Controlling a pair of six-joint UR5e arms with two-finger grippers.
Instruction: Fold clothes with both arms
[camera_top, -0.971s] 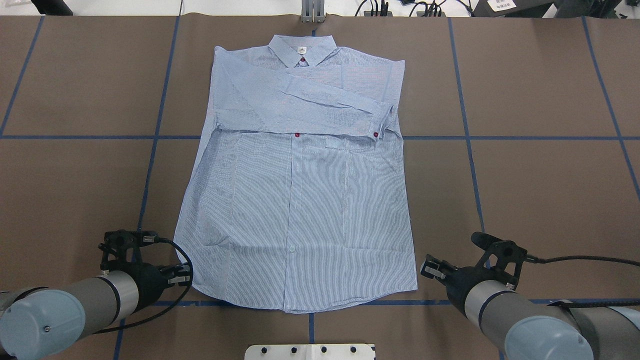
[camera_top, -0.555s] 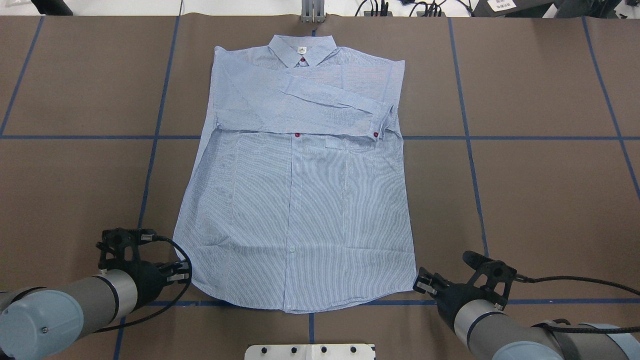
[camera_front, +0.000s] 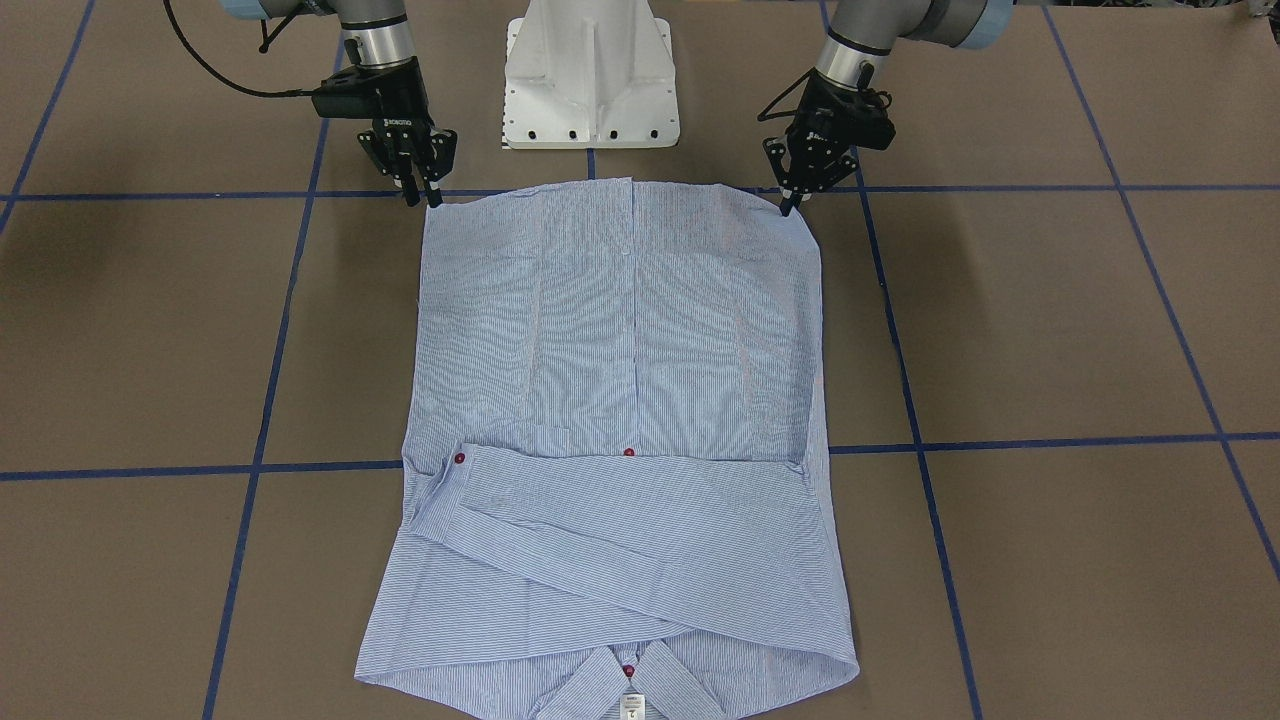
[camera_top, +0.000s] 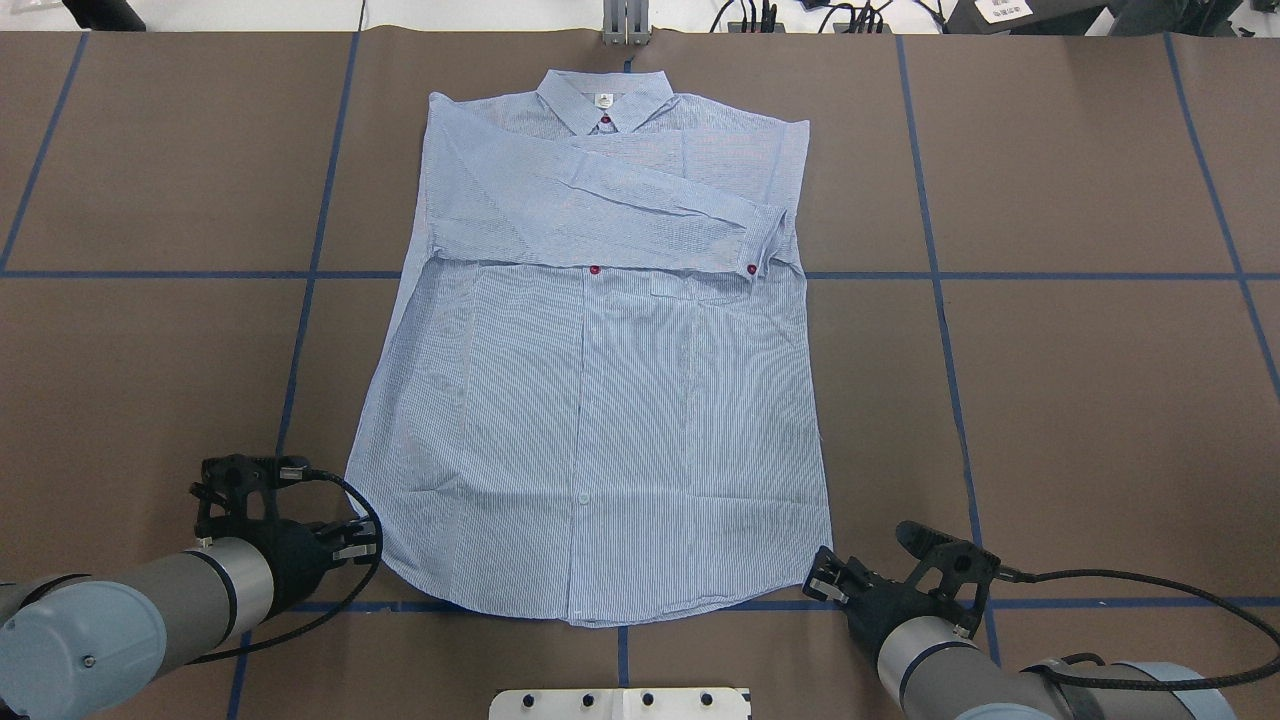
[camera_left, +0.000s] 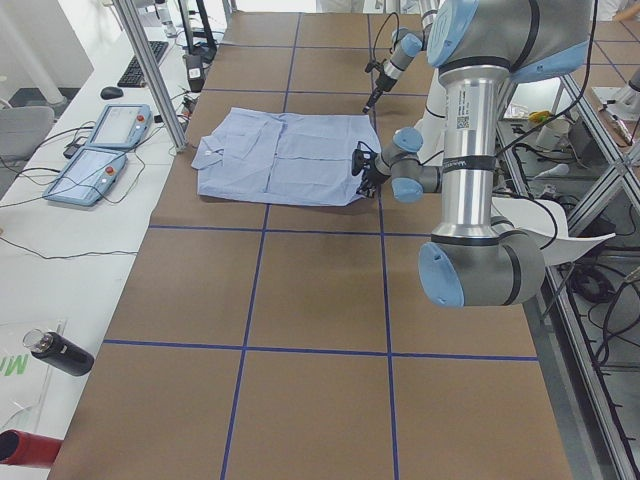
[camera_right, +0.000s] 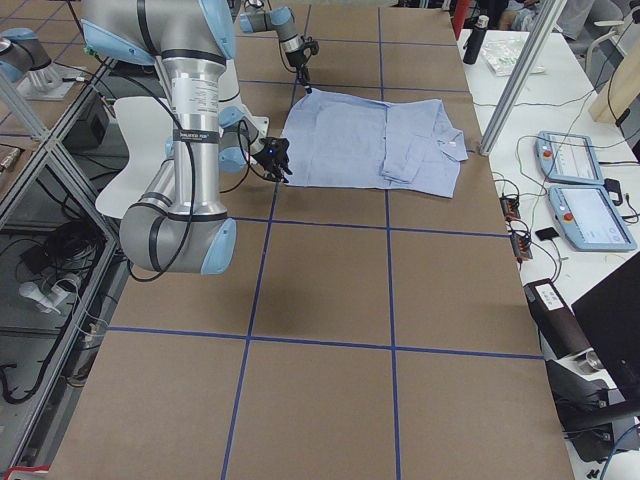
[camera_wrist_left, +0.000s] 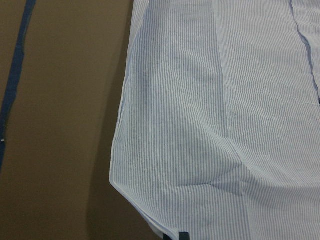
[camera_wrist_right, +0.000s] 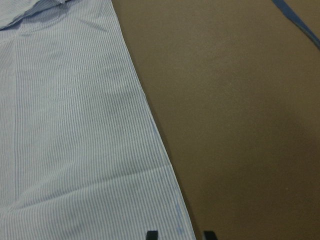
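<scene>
Shirt (camera_top: 600, 400) lies flat mid-table, sleeves crossed over chest, long axis running away from robot, collar far, hem near; left gripper (camera_top: 355, 548) and right gripper (camera_top: 828, 583) sit at the hem corners, the left closed on the cloth, the right part open and empty, likely placed to lift the hem.

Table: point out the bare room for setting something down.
Both sides of the shirt are bare brown table, wide open beyond each edge. It is crowded only at the hem corners, where the left gripper and right gripper sit.
</scene>
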